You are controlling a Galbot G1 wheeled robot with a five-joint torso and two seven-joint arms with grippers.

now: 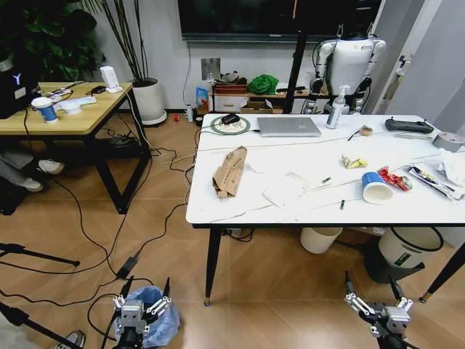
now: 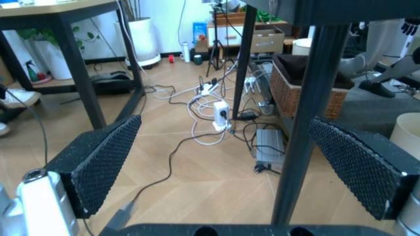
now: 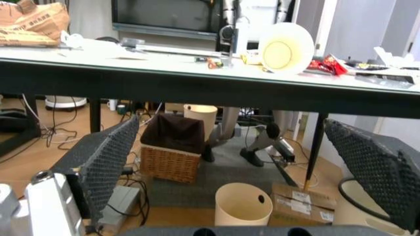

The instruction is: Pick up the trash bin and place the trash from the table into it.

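Note:
The trash bin [image 1: 160, 327] with its light-blue bag stands on the floor at the lower left, just under my open left gripper [image 1: 147, 289]. In the left wrist view the left gripper [image 2: 223, 167] has a black table leg [image 2: 305, 123] showing between its spread pads. Low at the right, in front of the table [image 1: 305, 211], my right gripper [image 1: 370, 286] hangs open and empty. On the table lie a brown cardboard packet [image 1: 229, 171], a white paper sheet [image 1: 287, 190], a tipped paper cup [image 1: 376, 187], red [image 1: 396, 179] and yellow [image 1: 354, 162] wrappers, and tissues [image 1: 454, 167].
A laptop [image 1: 288, 126], a soap bottle [image 1: 336, 109] and a tape roll [image 1: 448, 140] also sit on the table. Under it stand a cream bucket [image 3: 243, 204], a wicker basket [image 3: 172, 147] and a black-rimmed white bin [image 1: 409, 247]. A wood-topped desk [image 1: 65, 116] and floor cables [image 1: 131, 254] are at left.

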